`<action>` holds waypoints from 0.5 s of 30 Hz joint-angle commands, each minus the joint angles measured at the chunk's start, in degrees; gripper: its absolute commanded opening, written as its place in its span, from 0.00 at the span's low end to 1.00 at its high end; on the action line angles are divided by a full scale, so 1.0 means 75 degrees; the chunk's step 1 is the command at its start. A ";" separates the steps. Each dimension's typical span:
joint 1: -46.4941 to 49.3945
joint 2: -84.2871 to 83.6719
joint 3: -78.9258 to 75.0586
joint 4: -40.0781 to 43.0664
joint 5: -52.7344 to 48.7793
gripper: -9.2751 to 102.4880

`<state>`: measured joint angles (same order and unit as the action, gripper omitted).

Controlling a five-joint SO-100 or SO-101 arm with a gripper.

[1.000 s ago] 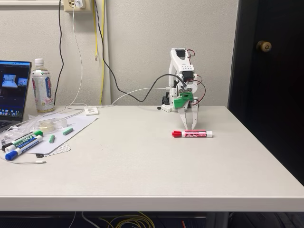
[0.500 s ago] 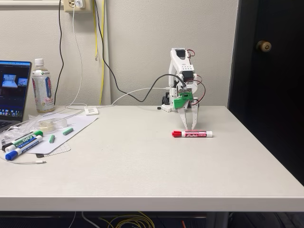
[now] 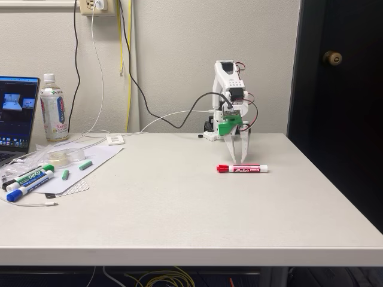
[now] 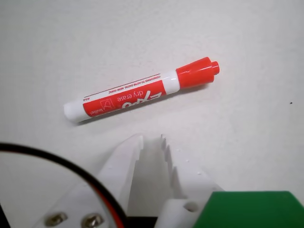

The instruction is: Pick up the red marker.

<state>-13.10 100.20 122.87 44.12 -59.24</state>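
The claw point(image 3: 238, 160) hangs just behind the red marker point(image 3: 242, 168) lying on the desk point(image 3: 179, 203), its fingers slightly parted, grasping nothing.

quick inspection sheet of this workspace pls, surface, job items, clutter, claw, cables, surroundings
surface: pale table, bare around the job item.
job's things: red marker lying flat, cap to the left in the fixed view, untouched.
clutter: green marker and blue marker on a paper sheet at the far left, with a bottle and a laptop.
grippers: claw pointing down just behind the red marker, holding nothing; fingers slightly parted.
cables: black cable from the wall to the arm; white cable on the table.
surroundings: dark door with a knob, wall outlet.
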 commanded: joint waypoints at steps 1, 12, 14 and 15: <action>0.0152 0.0762 -0.0504 0.0246 0.0387 0.15; 0.0023 -0.1699 -0.4301 0.1711 0.3867 0.15; -0.0023 -0.2391 -0.5156 0.2273 0.4219 0.15; -0.0023 -0.2672 -0.5531 0.2590 0.4336 0.15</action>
<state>-12.74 84.11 91.14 58.89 -29.62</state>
